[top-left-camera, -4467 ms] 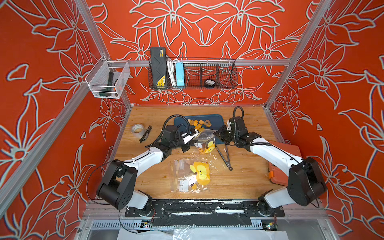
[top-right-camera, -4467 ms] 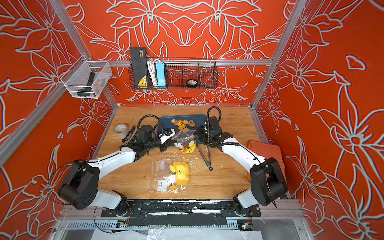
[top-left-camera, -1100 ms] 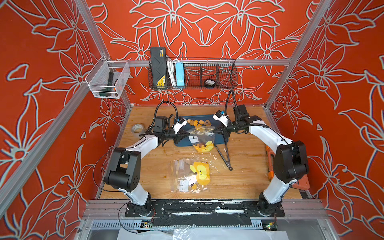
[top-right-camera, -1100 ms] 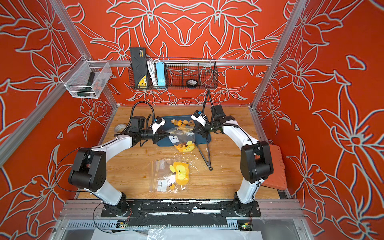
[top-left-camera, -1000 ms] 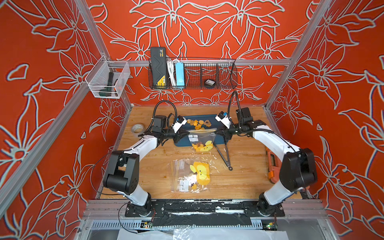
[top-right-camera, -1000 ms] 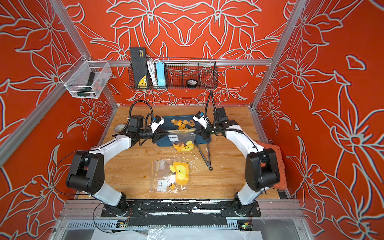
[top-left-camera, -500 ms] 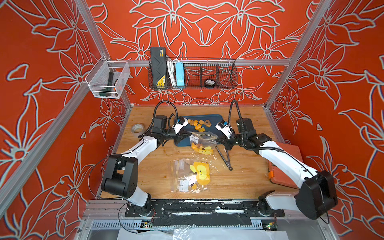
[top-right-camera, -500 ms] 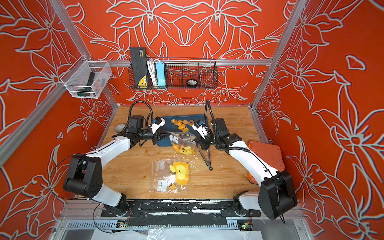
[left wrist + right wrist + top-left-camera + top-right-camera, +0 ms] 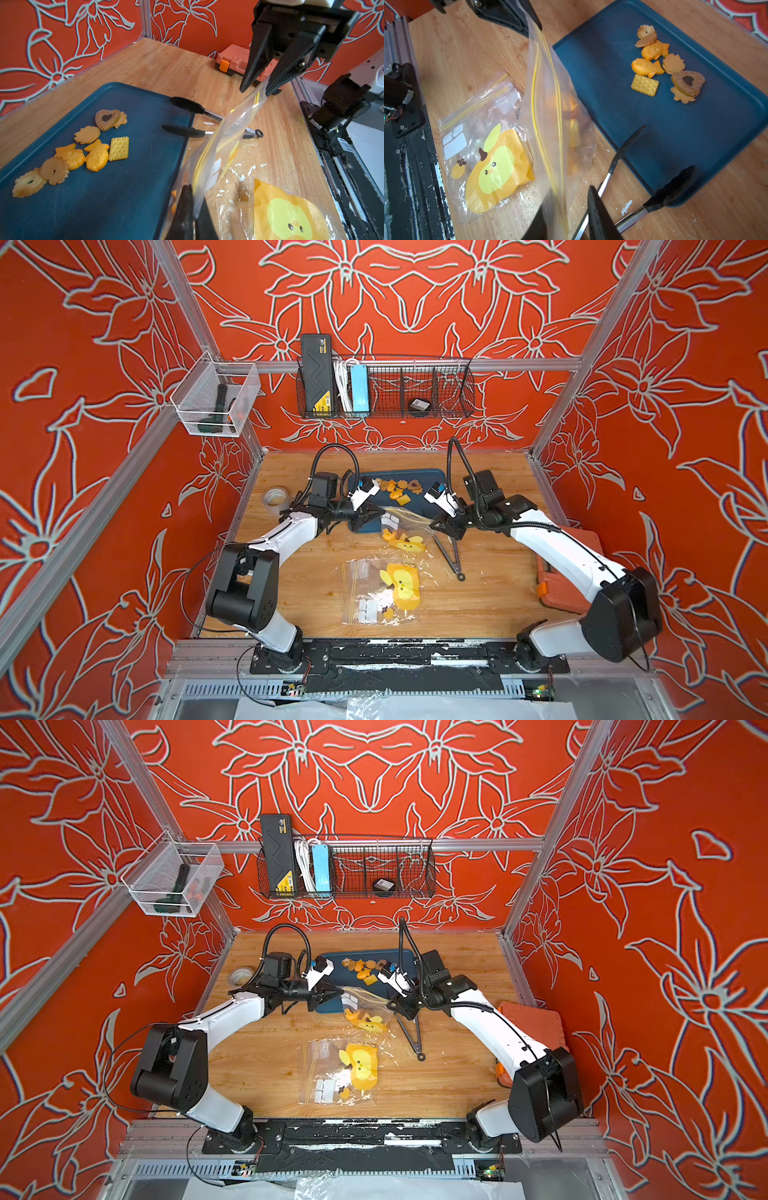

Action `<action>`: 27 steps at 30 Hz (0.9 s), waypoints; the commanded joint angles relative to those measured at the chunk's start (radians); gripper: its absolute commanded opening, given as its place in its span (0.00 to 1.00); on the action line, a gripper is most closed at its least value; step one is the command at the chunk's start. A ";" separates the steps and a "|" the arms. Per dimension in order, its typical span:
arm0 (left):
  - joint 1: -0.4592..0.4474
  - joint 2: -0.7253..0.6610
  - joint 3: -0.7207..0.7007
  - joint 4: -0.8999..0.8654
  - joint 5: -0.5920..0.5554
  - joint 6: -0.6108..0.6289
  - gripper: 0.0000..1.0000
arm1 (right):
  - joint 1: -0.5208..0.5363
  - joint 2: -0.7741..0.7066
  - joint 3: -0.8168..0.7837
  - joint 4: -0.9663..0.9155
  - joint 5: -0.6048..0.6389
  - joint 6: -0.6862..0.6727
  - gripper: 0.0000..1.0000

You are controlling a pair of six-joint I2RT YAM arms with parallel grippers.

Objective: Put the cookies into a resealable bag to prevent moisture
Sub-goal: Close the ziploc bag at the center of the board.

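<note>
Several cookies point(image 9: 399, 489) point(image 9: 97, 145) point(image 9: 654, 66) lie on the dark blue tray point(image 9: 432, 477) point(image 9: 124, 197). A clear resealable bag point(image 9: 405, 526) point(image 9: 365, 1006) point(image 9: 550, 104) with yellow zip lines hangs at the tray's front edge, orange pieces inside it. My left gripper point(image 9: 380, 512) point(image 9: 194, 193) is shut on one end of the bag's top edge. My right gripper point(image 9: 434, 526) point(image 9: 569, 193) point(image 9: 255, 91) is at the other end with its jaws apart. That end of the bag rests against one of its fingers.
Black-handled tongs point(image 9: 451, 549) point(image 9: 623, 166) lie on the wood with their tips over the tray's edge, under my right gripper. A second clear bag point(image 9: 382, 589) point(image 9: 483, 145) with a yellow cartoon print lies flat nearer the front. An orange case point(image 9: 569, 572) is at the right edge, a tape roll point(image 9: 274, 497) at the left.
My right arm has stayed in nearly the same spot, and its jaws have parted. The bag sags more. My left gripper has stayed shut on the bag.
</note>
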 commanded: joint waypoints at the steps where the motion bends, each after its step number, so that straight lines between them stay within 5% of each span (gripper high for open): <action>1: -0.002 0.012 0.011 -0.013 0.012 0.024 0.00 | 0.007 0.000 0.021 -0.071 0.034 -0.040 0.24; 5: -0.001 0.013 0.013 -0.012 0.014 0.022 0.00 | 0.009 -0.007 0.026 -0.082 0.054 -0.040 0.18; 9: -0.002 0.012 0.013 -0.015 0.015 0.025 0.00 | 0.010 -0.024 0.024 -0.067 0.057 -0.027 0.00; 14: -0.001 0.005 0.013 -0.030 0.016 0.040 0.00 | 0.012 -0.018 0.037 -0.089 0.044 -0.034 0.02; 16: -0.002 0.005 0.016 -0.039 0.031 0.052 0.00 | 0.014 -0.017 0.037 -0.083 0.056 -0.031 0.18; 18: -0.002 0.005 0.016 -0.041 0.041 0.056 0.00 | 0.015 -0.015 0.040 -0.081 0.071 -0.027 0.22; 20: -0.002 0.006 0.018 -0.047 0.047 0.063 0.00 | 0.016 -0.011 0.046 -0.082 0.073 -0.025 0.19; 22: -0.002 0.009 0.024 -0.053 0.051 0.067 0.00 | 0.017 -0.009 0.049 -0.082 0.062 -0.024 0.00; 25: -0.002 0.013 0.029 -0.059 0.058 0.069 0.00 | 0.016 -0.007 0.050 -0.077 0.042 -0.022 0.00; 26: -0.002 0.014 0.030 -0.059 0.059 0.069 0.00 | 0.018 -0.007 0.051 -0.074 0.041 -0.021 0.02; 27: -0.002 0.013 0.030 -0.059 0.061 0.070 0.00 | 0.019 -0.007 0.049 -0.070 0.040 -0.023 0.18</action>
